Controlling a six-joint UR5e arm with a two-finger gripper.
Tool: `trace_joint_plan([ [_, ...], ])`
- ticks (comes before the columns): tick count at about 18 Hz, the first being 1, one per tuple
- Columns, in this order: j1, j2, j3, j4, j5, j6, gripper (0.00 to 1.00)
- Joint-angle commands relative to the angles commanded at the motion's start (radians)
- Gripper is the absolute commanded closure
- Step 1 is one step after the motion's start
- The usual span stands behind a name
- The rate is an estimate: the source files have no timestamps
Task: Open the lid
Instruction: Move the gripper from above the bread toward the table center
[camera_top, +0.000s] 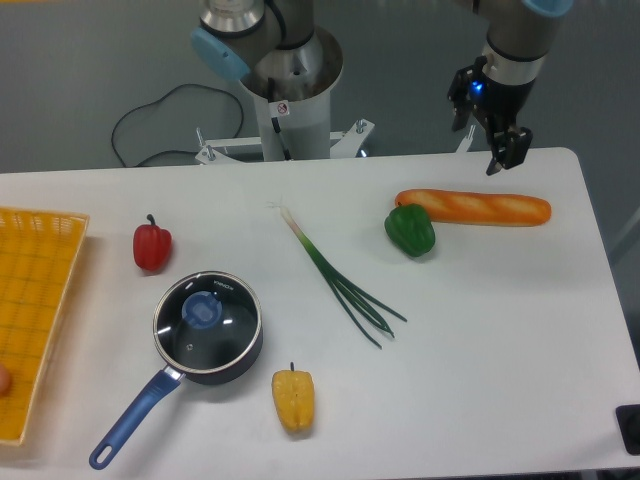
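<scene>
The lid (206, 321) is a round glass disc with a thin metal rim and a blue centre knob (203, 310). It rests flat on the dark saucepan (240, 357), whose long blue handle (130, 420) points toward the table's front left. My gripper (483, 135) hangs in the air at the back right, far from the lid and above the table's rear edge. Its two black fingers point down and stand apart, with nothing between them.
A red pepper (152, 246) lies behind the pan and a yellow pepper (293, 399) in front of it. Spring onions (340, 283) lie mid-table. A green pepper (411, 230) and a baguette (474, 207) sit below the gripper. A yellow basket (35, 300) occupies the left edge.
</scene>
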Motion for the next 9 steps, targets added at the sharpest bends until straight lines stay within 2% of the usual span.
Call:
trace_joint_plan([
  [9, -0.078, -0.025, -0.009, 0.003, 0.009, -0.048, 0.00],
])
